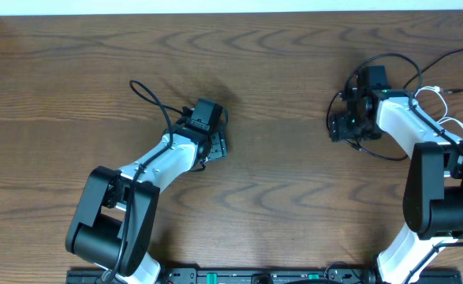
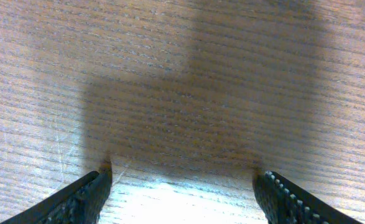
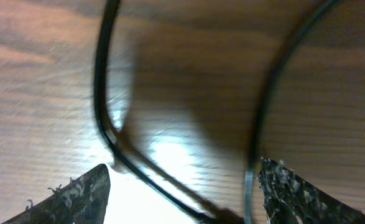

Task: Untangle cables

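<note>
The black cable (image 1: pixel 386 156) loops around my right gripper (image 1: pixel 339 127) at the right of the table and trails off toward the top right corner. In the right wrist view, two of its strands (image 3: pixel 99 81) run across the wood between my open fingers (image 3: pixel 185 171), which hold nothing. The white cable (image 1: pixel 431 90) lies in small loops beside the right arm, partly hidden by it. My left gripper (image 1: pixel 218 145) is open over bare wood near the table's middle, far from both cables. The left wrist view shows only wood between its fingers (image 2: pixel 182 180).
The wooden table (image 1: pixel 278 71) fills the overhead view. A thicker black arm cable (image 1: pixel 156 102) arcs off the left arm. The arm bases stand at the front edge, left and right.
</note>
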